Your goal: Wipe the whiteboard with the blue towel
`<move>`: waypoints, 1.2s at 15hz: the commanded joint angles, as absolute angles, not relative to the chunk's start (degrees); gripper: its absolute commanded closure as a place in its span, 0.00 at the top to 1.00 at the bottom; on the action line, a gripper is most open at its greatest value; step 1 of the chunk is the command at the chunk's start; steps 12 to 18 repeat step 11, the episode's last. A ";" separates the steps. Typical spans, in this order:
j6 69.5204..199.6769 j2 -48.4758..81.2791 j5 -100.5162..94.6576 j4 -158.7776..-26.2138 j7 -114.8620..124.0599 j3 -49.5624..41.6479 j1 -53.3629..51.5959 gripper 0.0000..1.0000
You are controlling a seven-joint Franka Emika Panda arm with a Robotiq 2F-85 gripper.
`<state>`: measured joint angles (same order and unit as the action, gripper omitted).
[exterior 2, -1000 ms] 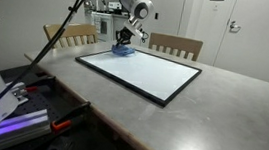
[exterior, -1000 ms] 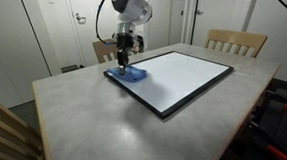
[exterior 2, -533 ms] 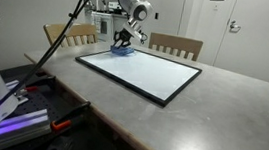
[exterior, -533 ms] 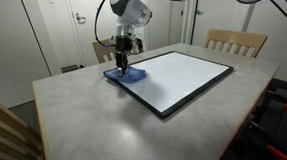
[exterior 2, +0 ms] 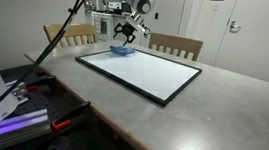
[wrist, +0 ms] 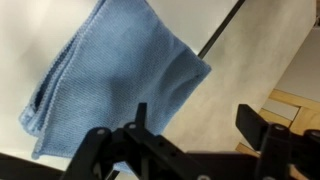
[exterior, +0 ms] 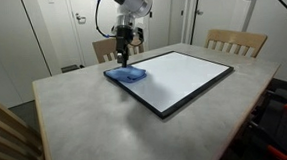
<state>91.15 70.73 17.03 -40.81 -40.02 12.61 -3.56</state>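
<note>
At the whiteboard (exterior: 183, 76) corner nearest the arm, the blue towel (exterior: 126, 75) lies flat over the frame, directly below our gripper (exterior: 125, 57). We see the jaws spread wide, empty, clear of the cloth. In the wrist view its long axis runs diagonally, so gripping it likely means coming straight down.

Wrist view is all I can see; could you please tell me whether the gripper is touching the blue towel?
Observer: No. In both exterior views the gripper hangs open above the blue towel, apart from it.
Operator: Thank you. Where on the whiteboard does the towel lie?
Observer: At one corner of the whiteboard. Nearly all of the board stretches away from it uncovered.
</note>
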 commanded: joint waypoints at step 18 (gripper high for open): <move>66.87 60.33 6.62 -42.98 -40.03 7.87 -3.43 1.00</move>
